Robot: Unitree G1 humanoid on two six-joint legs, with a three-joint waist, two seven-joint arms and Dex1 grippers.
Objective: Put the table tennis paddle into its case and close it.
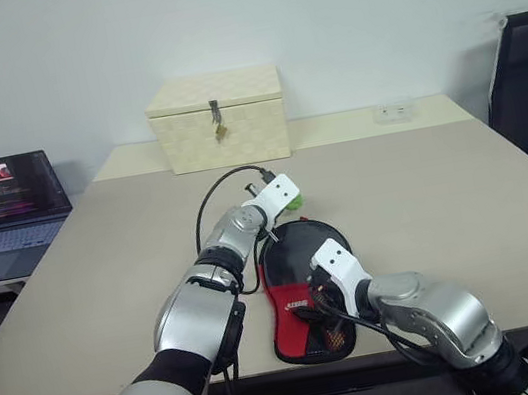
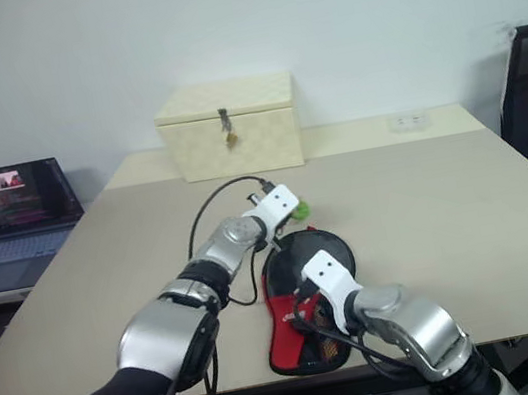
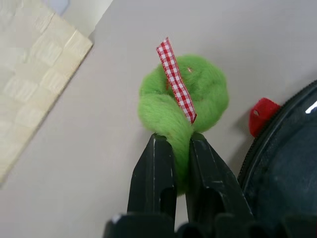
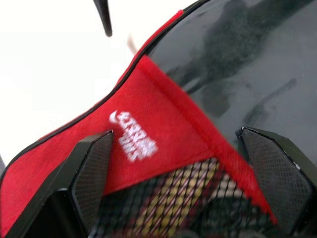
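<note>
**Operator:** Green felt is pinched between the fingers of the left gripper (image 3: 174, 148). What is that item, and why hold it there?

**Technician:** It is a fuzzy green pull tab (image 3: 184, 99) with a red-checked ribbon (image 3: 176, 79) on it, lying at the far end of the case (image 1: 304, 287). It appears to be tied to the zip, although the join itself cannot be seen. The jaws are nearly closed on its stem. A grip on the tab gives a handle for drawing a zip around the rim, which is the probable purpose.

**Operator:** State of the right gripper (image 4: 181, 183)?

**Technician:** Jaws wide, holding nothing. It hangs just above the near end of the case, over the red panel (image 4: 148, 134) and the mesh pocket (image 4: 183, 198). From that position it can press down and steady the fabric while the other arm pulls.

**Operator:** Where is the table tennis paddle?

**Technician:** Not directly visible. Striped colour shows through the mesh, so the handle is judged to be inside. The case lies flat on the beige table (image 1: 445, 187), near the front edge, well apart from the cream woven box (image 1: 218, 119).

**Operator:** Remaining work?

**Technician:** Closing. Whether the zip is partly run cannot be told.
</note>
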